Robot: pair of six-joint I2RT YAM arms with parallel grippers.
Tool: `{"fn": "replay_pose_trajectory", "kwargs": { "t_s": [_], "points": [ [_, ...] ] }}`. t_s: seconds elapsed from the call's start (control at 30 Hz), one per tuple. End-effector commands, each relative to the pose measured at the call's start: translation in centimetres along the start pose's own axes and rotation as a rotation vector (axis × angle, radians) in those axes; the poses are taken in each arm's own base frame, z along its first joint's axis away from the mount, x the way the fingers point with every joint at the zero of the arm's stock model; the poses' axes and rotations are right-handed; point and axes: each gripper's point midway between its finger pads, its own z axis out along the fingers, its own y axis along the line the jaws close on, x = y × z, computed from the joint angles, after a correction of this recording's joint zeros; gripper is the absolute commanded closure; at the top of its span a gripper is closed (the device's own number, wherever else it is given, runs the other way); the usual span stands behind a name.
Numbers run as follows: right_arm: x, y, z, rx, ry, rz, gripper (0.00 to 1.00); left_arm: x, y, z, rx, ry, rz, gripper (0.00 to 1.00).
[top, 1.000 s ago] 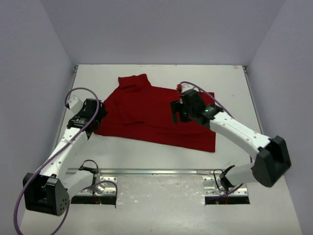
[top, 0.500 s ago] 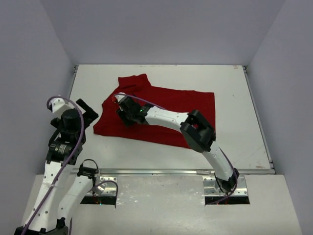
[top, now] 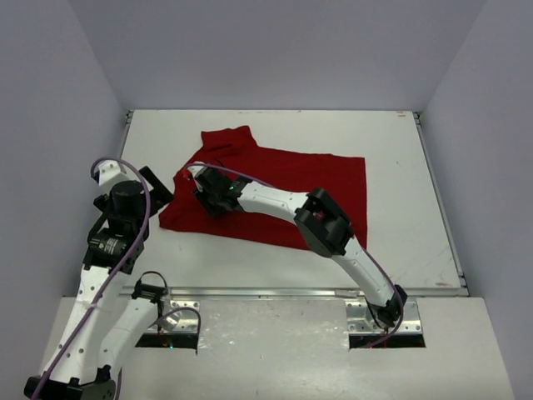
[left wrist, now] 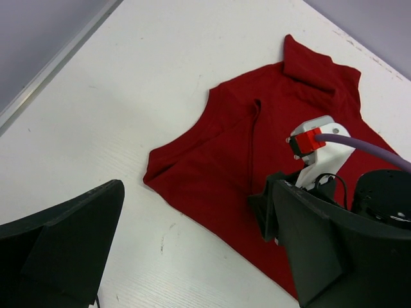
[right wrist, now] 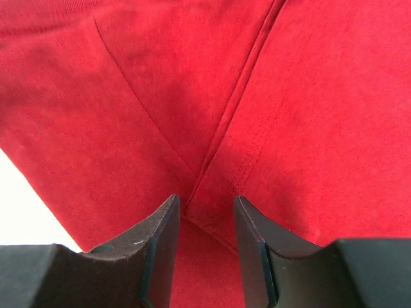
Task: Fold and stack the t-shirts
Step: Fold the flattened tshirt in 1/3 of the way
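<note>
One dark red t-shirt (top: 291, 171) lies spread on the white table (top: 391, 142), with its left part folded over on itself. My right arm reaches across it. The right gripper (top: 210, 197) points down on the shirt's left part. In the right wrist view its fingers (right wrist: 160, 244) stand a little apart, and the right gripper (right wrist: 205, 212) straddles a hemmed fold edge of the cloth (right wrist: 308, 96). My left gripper (top: 156, 187) is raised just left of the shirt. It (left wrist: 196, 212) is wide open and empty above bare table, beside the shirt's (left wrist: 218, 160) left corner.
The right arm's white wrist with its red part and purple cable (left wrist: 318, 144) is close to my left gripper's right finger. Grey walls enclose the table on three sides. A metal rail (top: 275, 292) runs along the near edge.
My right arm swung from the shirt's right side across to its left part, then shifted slightly left. My left arm lifted off the shirt's left edge and is raised.
</note>
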Motion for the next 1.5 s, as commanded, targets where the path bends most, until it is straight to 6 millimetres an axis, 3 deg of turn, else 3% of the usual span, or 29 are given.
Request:
{"fn": "replay_pose_trajectory", "kwargs": {
  "t_s": [0.0,0.13,0.27,0.3,0.37,0.53,0.67,0.7,0.8,1.0,1.2,1.4,1.47],
  "points": [
    [-0.9,0.7,-0.6,-0.026,-0.018,-0.036,0.60,-1.4,-0.8,-0.4,0.045,-0.052,-0.013,0.00],
    [-0.7,0.9,-0.5,-0.035,-0.012,-0.037,0.63,-1.3,-0.8,-0.4,0.045,-0.049,-0.012,0.00],
    [-0.9,0.6,-0.6,-0.019,-0.022,-0.036,0.75,-1.2,-0.8,-0.3,0.045,-0.046,-0.010,0.00],
    [-1.2,0.6,-0.7,-0.015,-0.030,-0.037,0.78,-1.3,-0.9,-0.4,0.051,-0.047,-0.011,0.00],
    [-1.2,0.3,-0.7,-0.006,-0.029,-0.045,0.95,-1.2,-1.0,-0.3,0.053,-0.044,-0.009,0.00],
    [-1.0,0.3,-0.5,-0.005,-0.023,-0.048,0.99,-1.2,-1.0,-0.4,0.055,-0.045,-0.009,0.00],
    [-2.7,0.6,-1.7,-0.024,-0.069,-0.026,0.99,-1.1,-1.1,-0.4,0.060,-0.043,-0.007,0.00],
    [-4.0,0.5,-2.9,-0.025,-0.099,-0.023,0.99,-1.1,-1.0,-0.4,0.058,-0.043,-0.008,0.00],
    [-5.6,-1.0,-4.2,0.009,-0.134,-0.025,0.99,-1.1,-1.0,-0.4,0.059,-0.042,-0.008,0.00],
    [-4.2,-6.7,-3.2,0.081,-0.102,0.008,0.99,-1.0,-1.1,-0.3,0.062,-0.039,-0.005,0.00],
    [-4.7,-11.0,-2.7,0.165,-0.122,0.000,0.99,-0.7,-1.3,-0.1,0.069,-0.024,0.003,0.00],
    [-5.1,-14.2,-1.8,0.197,-0.138,0.002,0.99,-0.6,-1.4,0.0,0.069,-0.020,0.006,0.00],
    [-4.4,-14.5,-1.3,0.197,-0.121,0.002,0.98,-0.6,-1.4,0.0,0.071,-0.021,0.004,0.00]
  ]
}}
